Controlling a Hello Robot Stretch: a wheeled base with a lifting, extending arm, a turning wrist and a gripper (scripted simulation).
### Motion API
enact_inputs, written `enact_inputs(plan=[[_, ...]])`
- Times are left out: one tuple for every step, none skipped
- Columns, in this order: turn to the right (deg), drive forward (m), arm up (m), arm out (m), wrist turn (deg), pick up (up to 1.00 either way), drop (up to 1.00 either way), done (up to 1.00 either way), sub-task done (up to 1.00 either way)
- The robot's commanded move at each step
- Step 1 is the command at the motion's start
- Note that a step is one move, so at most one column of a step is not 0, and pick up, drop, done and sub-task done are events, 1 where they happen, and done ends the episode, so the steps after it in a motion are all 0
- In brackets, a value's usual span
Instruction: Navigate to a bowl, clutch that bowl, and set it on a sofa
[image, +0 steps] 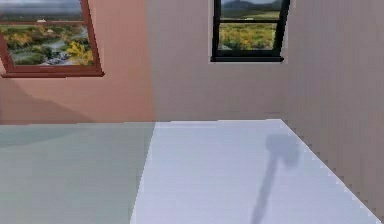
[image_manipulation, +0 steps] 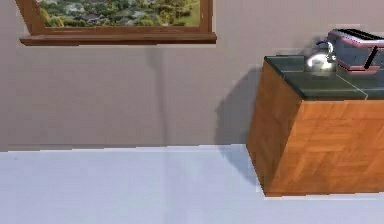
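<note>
Bare pale floor (image: 230, 175) runs ahead to a room corner in the forward view. In the arm side view a wooden counter (image_manipulation: 320, 130) with a dark top stands at the right. On it sit a shiny metal kettle (image_manipulation: 320, 60) and a red and grey toaster (image_manipulation: 358, 48).
A brown-framed window (image: 45, 40) is on the pinkish wall at the forward view's left, a black-framed window (image: 250, 30) on the far wall. Another brown-framed window (image_manipulation: 120, 18) tops the arm side view's wall. Floor (image_manipulation: 120, 185) left of the counter is open.
</note>
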Motion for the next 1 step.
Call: enact_inputs(plan=[[-45.0,0.00,0.00,0.00,0.0,0.00,0.00,0.00,0.00]])
